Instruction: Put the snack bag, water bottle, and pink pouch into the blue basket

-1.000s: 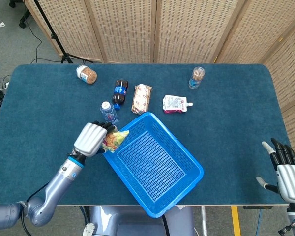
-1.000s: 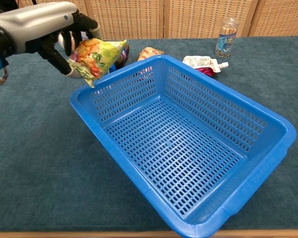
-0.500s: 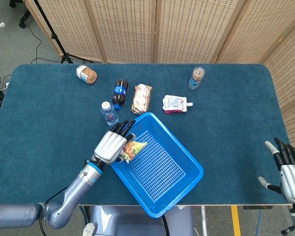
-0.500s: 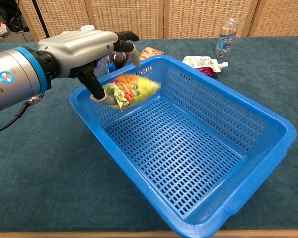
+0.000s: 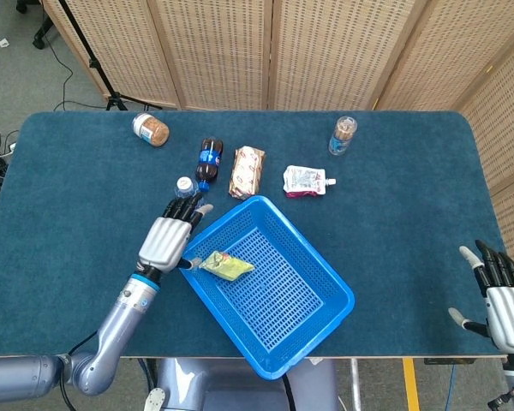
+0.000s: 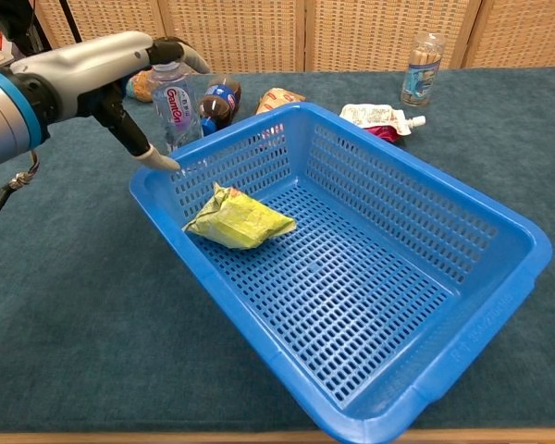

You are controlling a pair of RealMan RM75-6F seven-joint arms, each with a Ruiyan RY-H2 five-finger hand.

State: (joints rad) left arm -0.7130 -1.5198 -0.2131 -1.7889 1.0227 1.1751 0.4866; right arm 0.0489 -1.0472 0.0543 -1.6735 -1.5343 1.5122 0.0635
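Note:
The yellow-green snack bag (image 5: 226,265) (image 6: 239,220) lies inside the blue basket (image 5: 325,310) (image 6: 481,277), near its left wall. My left hand (image 5: 165,241) (image 6: 111,69) hovers open just outside that wall, holding nothing. The water bottle (image 5: 185,186) (image 6: 172,102) stands upright on the table right behind the hand. The pink pouch (image 5: 305,181) (image 6: 377,117) lies flat beyond the basket's far corner. My right hand (image 5: 500,295) is open at the table's right front edge, far from everything.
A dark cola bottle (image 5: 208,159) (image 6: 216,104) and a brown snack packet (image 5: 247,171) (image 6: 278,97) lie behind the basket. A jar (image 5: 151,130) lies at the back left, and a clear jar (image 5: 343,134) (image 6: 422,57) stands at the back right.
My left hand let go of the snack bag, which dropped into the basket. The hand then drew back left, out over the basket's wall.

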